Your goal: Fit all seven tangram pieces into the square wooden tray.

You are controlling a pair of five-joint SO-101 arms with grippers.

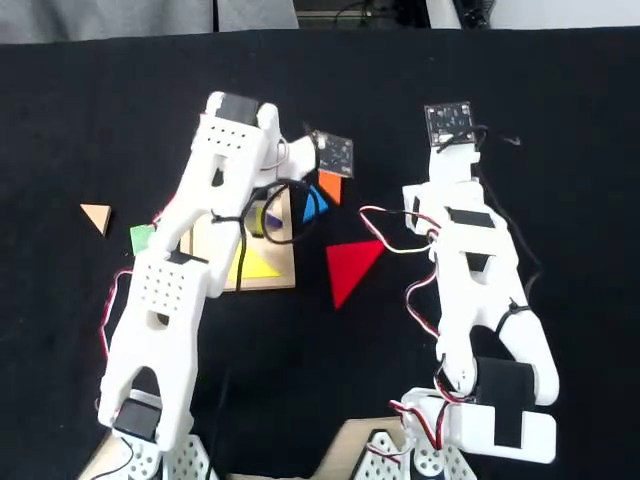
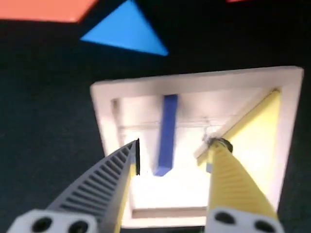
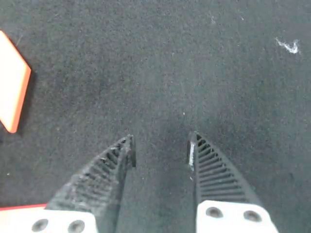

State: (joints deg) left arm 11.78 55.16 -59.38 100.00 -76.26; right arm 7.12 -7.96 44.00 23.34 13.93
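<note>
The left gripper [image 2: 176, 148] hangs over the wooden tray [image 2: 194, 78], fingers spread either side of a blue piece [image 2: 168, 126]; the right gripper [image 3: 160, 145], fingers likewise parted, hovers above the black table [image 3: 194, 58].

The left arm [image 1: 170, 285] hung over the wooden tray [image 1: 287, 262], which held a yellow triangle [image 1: 255, 266]. A red triangle [image 1: 350, 265] lay just right of the tray, a green piece [image 1: 141, 238] near its left side, a tan triangle [image 1: 96, 216] farther left.
</note>
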